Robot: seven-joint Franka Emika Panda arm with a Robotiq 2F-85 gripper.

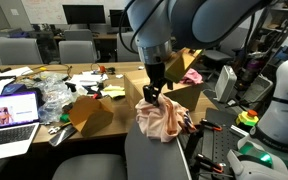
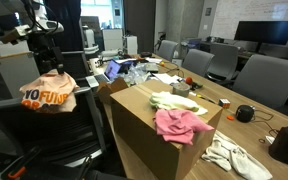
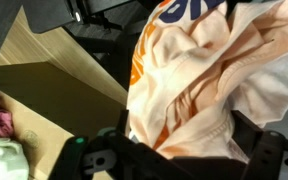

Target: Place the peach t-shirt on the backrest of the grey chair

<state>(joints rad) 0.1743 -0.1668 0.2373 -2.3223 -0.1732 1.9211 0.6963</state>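
The peach t-shirt with orange print hangs bunched at my gripper, which is open. The shirt's lower part hangs at the top edge of the grey chair's backrest; I cannot tell whether it rests on it. In an exterior view the shirt hangs below the gripper, to the left of the closed cardboard box. In the wrist view the shirt fills most of the frame between the black fingers.
A pink cloth and a pale cloth lie on top of a closed cardboard box. A laptop and clutter lie on the wooden table. Other office chairs and white robot equipment stand nearby.
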